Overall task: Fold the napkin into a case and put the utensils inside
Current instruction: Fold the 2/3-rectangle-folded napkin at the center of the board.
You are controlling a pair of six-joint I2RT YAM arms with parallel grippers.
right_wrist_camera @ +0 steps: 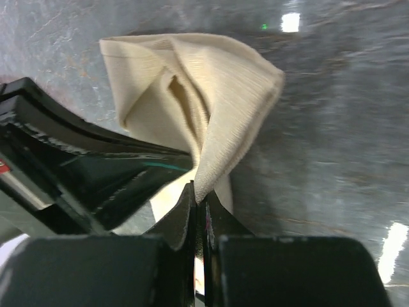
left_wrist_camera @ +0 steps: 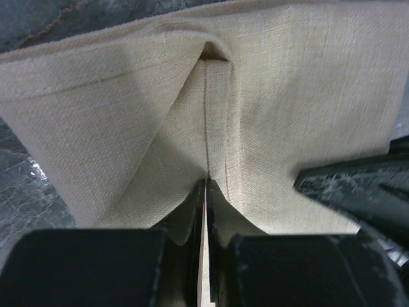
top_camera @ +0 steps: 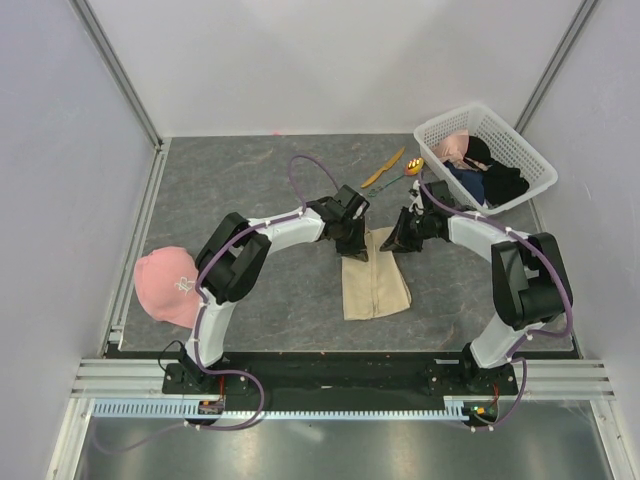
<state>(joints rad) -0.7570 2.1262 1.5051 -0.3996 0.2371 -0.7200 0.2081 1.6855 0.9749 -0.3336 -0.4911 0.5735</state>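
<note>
Bolted at the near edge, both arms reach inward in the top view and meet over the far end of the napkin (top_camera: 375, 288), a tan cloth folded into a narrow oblong on the grey table (top_camera: 270, 300). The left gripper (top_camera: 355, 248) and the right gripper (top_camera: 398, 242) sit close together near the middle of its far end, while the near end lies flat toward the bases. Beyond the grippers the orange knife (top_camera: 383, 168) and the spoon (top_camera: 405, 173) lie on the table, just beside a white basket (top_camera: 520, 135) of clothes (top_camera: 490, 180). A pink cap (top_camera: 168, 285) rests well apart at the left.

From the left wrist, the left gripper (left_wrist_camera: 206, 185) has its jaws pressed together on a raised fold of the napkin (left_wrist_camera: 275, 96), right at a stitched line. The cloth spreads away from the fingers in a tent-like crease. The right gripper (left_wrist_camera: 358, 185) shows as a dark shape at the right edge.

From the right wrist, the right gripper (right_wrist_camera: 197, 192) is clamped on the napkin (right_wrist_camera: 217, 83) at its edge, and the cloth bunches up ahead of the fingertips. The left gripper (right_wrist_camera: 83, 166) crosses just beside it on the left.
</note>
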